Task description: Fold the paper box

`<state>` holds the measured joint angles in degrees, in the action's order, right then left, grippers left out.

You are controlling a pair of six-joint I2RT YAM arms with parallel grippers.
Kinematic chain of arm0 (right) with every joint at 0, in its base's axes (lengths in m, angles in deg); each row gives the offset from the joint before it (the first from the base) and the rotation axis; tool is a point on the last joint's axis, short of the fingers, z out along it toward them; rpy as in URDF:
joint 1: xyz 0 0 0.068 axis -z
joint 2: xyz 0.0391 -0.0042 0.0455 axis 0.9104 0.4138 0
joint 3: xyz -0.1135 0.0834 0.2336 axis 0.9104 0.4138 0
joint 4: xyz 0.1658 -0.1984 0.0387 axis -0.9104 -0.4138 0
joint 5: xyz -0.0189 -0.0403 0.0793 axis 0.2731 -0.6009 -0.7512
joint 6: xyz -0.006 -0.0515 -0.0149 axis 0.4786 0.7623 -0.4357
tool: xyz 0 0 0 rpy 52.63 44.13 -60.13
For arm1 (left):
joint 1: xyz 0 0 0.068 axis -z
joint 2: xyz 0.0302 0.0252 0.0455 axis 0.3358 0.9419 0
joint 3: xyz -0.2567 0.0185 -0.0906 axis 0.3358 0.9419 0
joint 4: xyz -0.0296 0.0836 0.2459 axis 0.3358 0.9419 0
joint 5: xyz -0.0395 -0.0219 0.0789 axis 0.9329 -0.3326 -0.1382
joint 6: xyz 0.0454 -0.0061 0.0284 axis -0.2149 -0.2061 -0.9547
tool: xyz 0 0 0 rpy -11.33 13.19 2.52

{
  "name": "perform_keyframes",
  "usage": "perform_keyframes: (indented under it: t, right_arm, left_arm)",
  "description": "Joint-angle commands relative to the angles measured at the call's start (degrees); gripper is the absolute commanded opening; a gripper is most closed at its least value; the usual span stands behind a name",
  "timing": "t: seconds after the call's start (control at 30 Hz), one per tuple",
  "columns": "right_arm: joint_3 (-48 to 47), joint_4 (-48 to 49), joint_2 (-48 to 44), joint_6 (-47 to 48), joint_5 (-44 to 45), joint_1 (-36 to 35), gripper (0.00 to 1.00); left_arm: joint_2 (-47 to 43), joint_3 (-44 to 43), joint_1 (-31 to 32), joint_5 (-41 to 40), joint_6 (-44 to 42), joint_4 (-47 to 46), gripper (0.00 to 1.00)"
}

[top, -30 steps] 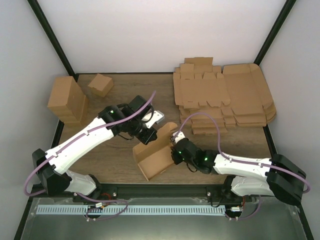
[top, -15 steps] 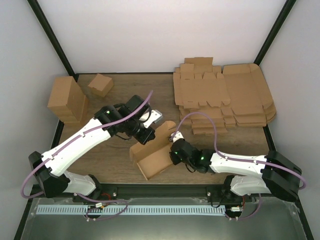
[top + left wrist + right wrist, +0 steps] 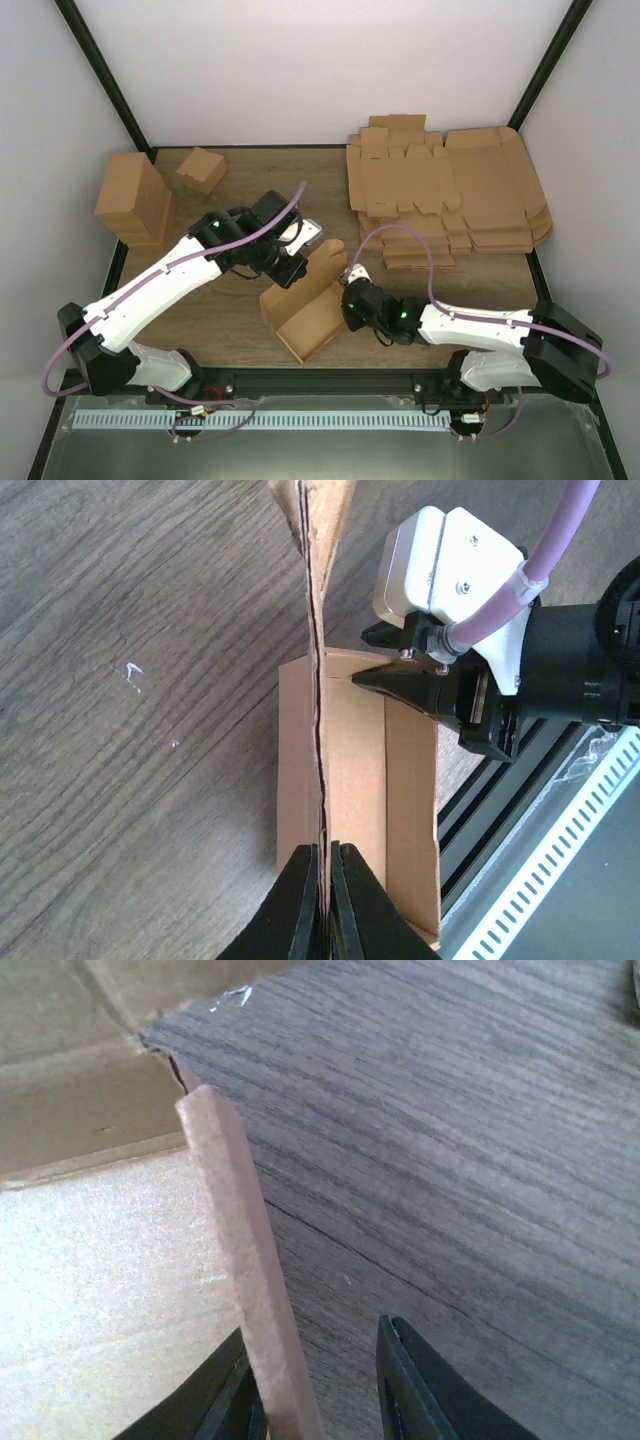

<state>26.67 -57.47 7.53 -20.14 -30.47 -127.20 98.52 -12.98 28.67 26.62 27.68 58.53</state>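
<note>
Brown paper box (image 3: 305,310) stands half-formed because the left tool (image 3: 322,852) is clamped on its eleven-o'clock wall, propping it, while the right tool (image 3: 320,1365) straddles the three-o'clock wall, jaws apart.

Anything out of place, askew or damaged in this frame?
Nothing spilled or torn. The half-folded paper box lies skewed on the table, one wall pinched by the left gripper, while the right gripper stands open around another wall. At the back right, the stack of flat sheets is fanned unevenly.
</note>
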Motion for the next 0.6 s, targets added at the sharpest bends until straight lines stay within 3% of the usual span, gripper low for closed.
perform_keyframes:
  t: [0.0,0.1,0.23,0.37,0.57]
  right_arm:
    - [-3.9,-4.0,1.5,-1.9,0.2,-0.1,0.28]
    - [-3.7,-3.7,1.6,-2.0,0.0,-0.1,0.23]
    - [-3.8,-2.6,1.8,-1.1,0.0,-0.1,0.30]
    - [-3.7,0.3,2.6,1.2,-1.6,-0.1,0.30]
    - [-5.0,0.9,4.8,3.3,-2.0,-0.1,0.12]
  left_arm:
    - [0.3,-1.3,-0.3,-1.3,-0.8,0.4,0.04]
    - [0.4,-1.7,-0.2,-0.5,-1.0,0.2,0.04]
    - [0.0,-2.0,-0.3,1.6,-1.2,-0.1,0.04]
    - [-0.5,-2.2,-0.3,2.6,-1.5,-0.1,0.04]
    - [-0.7,-2.1,-0.2,2.1,-1.5,0.0,0.04]
